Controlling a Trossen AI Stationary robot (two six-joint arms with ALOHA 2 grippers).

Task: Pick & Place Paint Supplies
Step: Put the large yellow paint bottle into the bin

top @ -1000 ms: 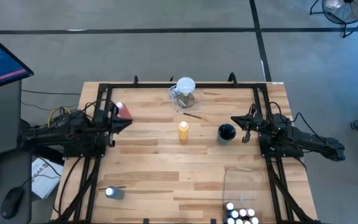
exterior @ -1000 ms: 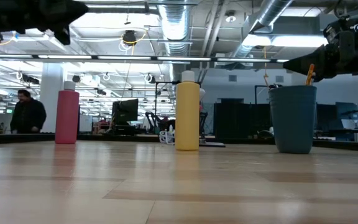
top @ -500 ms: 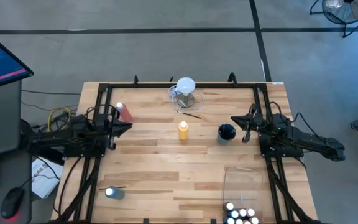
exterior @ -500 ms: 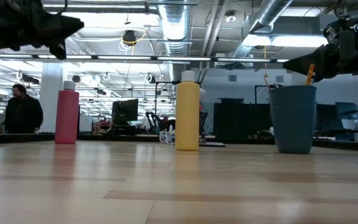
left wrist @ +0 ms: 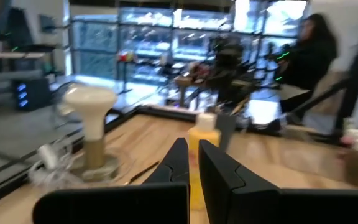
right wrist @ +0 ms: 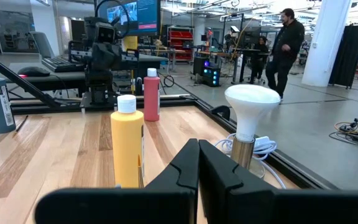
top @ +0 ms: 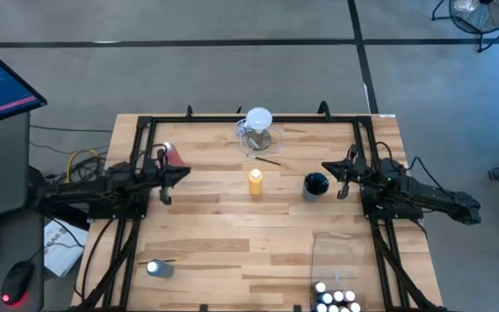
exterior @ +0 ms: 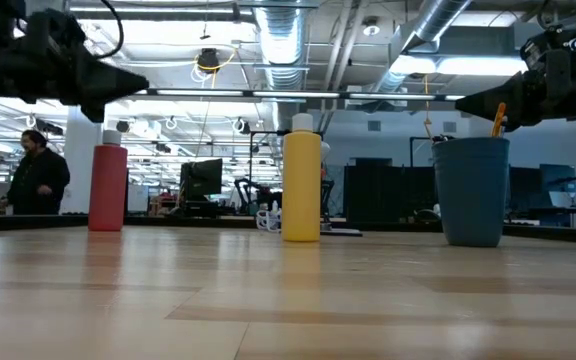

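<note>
At the left of the high view, the left pincer (top: 178,174) had been lowered over the last second beside the pink-red squeeze bottle (top: 174,154); its fingers were pressed shut and nothing was held. The bottle stood at the table's left edge, untouched. At the centre the yellow squeeze bottle (top: 255,181) was standing, and it was judged to be the new aim. Right of it stood the blue cup (top: 315,185). At the right the right pincer (top: 327,166) was seen unmoved, shut and empty. At the lower right edge the small paint bottles (top: 336,300) were gathered.
</note>
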